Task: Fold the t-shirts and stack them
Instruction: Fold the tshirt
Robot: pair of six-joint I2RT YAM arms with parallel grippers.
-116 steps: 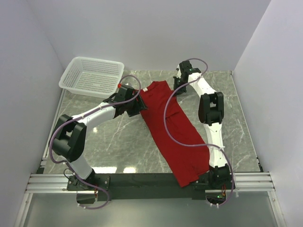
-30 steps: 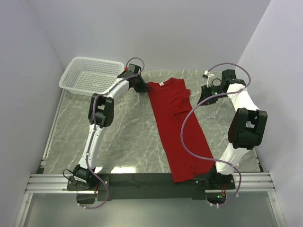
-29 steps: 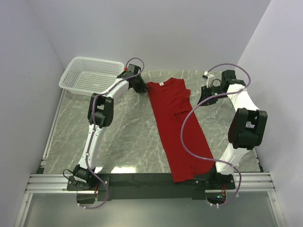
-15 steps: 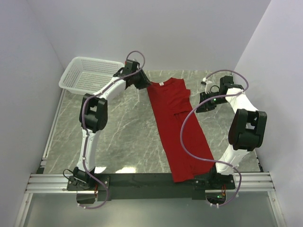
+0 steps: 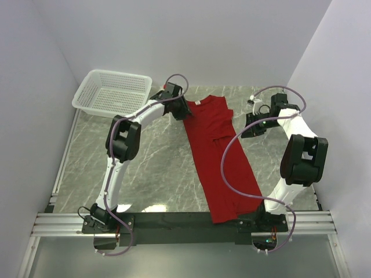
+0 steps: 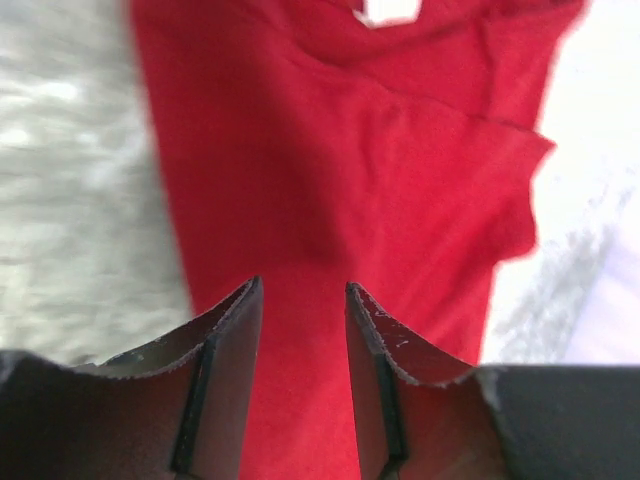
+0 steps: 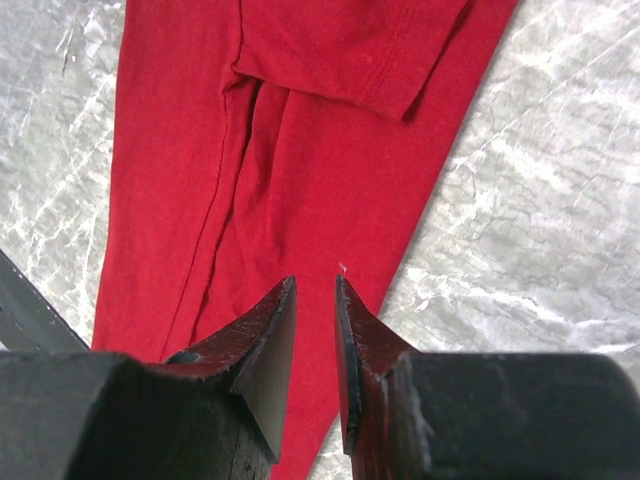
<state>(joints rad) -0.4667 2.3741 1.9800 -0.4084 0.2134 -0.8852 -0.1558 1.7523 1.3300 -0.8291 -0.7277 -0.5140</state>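
Two wrist views show red t-shirt [image 6: 330, 180]; only top shows basket [image 5: 113, 92].

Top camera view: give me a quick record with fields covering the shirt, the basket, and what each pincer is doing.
shirt: one red t-shirt, folded into a long strip on the marble table, collar at the far end
basket: white mesh basket, far left corner, no shirt in it
left pincer: open, empty, above the shirt near its left edge at the collar end
right pincer: slightly open, empty, above the shirt's right edge below the sleeve
stack: none yet
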